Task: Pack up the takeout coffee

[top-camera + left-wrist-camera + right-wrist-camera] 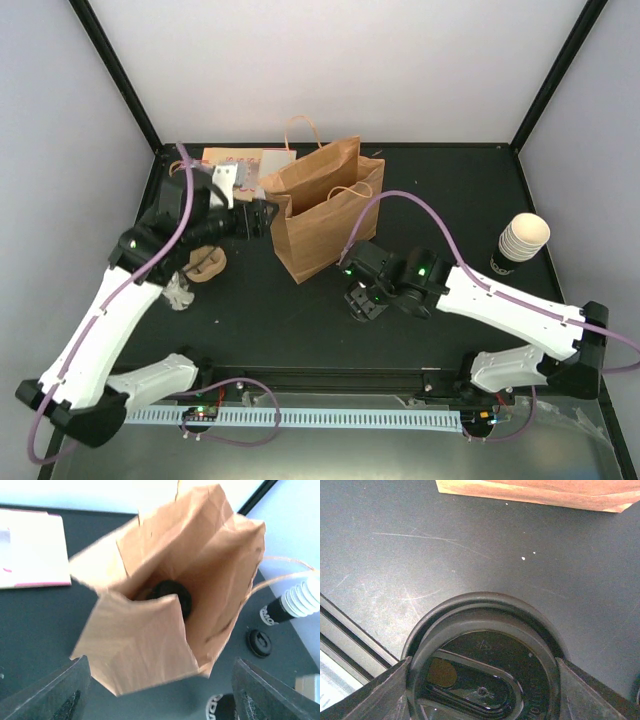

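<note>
The brown paper bag [320,210] stands open in the middle of the table. In the left wrist view I look down into the bag [150,645]; the round black lid of the takeout coffee [172,594] shows deep inside, its cup hidden by the bag's folded flap. My left gripper [264,216] hovers at the bag's upper left edge, open and empty [160,692]. My right gripper [362,300] is low in front of the bag. Its fingers [387,692] press both sides of another black lid [485,650]. What lies under that lid is hidden.
A nested stack of lidless cream cups [522,240] stands at the right, with a loose black lid [260,642] on the table near it. A white, pink-edged flat pack [235,165] lies behind the bag. A brown pulp tray [207,265] sits under the left arm.
</note>
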`<action>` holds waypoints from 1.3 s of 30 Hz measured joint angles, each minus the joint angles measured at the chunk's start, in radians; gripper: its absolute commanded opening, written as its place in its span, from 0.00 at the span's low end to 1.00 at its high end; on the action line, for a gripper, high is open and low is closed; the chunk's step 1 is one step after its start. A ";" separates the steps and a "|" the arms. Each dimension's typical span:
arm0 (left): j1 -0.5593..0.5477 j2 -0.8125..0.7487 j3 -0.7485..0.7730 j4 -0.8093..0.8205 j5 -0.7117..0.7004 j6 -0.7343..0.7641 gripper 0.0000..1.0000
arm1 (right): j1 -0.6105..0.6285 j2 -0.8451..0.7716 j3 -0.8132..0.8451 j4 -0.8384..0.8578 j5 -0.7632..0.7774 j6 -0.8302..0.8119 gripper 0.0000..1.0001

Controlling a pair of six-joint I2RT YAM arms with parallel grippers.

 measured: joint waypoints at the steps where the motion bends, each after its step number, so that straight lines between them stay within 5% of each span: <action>1: 0.006 0.033 0.047 -0.013 -0.010 0.025 0.82 | 0.000 -0.008 -0.004 -0.002 0.001 0.000 0.67; 11: 0.080 0.484 0.475 -0.174 -0.030 0.288 0.88 | 0.000 -0.095 -0.022 -0.030 -0.009 0.003 0.67; 15: 0.097 0.667 0.605 -0.228 0.003 0.357 0.81 | 0.000 -0.113 -0.024 -0.040 -0.015 0.007 0.67; 17: 0.101 0.744 0.670 -0.274 0.021 0.383 0.71 | 0.000 -0.121 -0.030 -0.045 -0.016 0.011 0.66; 24: 0.106 0.956 0.910 -0.402 0.080 0.443 0.03 | -0.001 -0.150 -0.047 -0.060 -0.015 0.034 0.66; 31: 0.106 0.872 0.842 -0.430 0.137 0.397 0.02 | -0.001 -0.156 -0.050 -0.066 -0.015 0.042 0.66; 39: 0.103 0.641 0.540 -0.411 0.174 0.180 0.22 | -0.021 -0.142 -0.050 -0.065 -0.015 0.040 0.66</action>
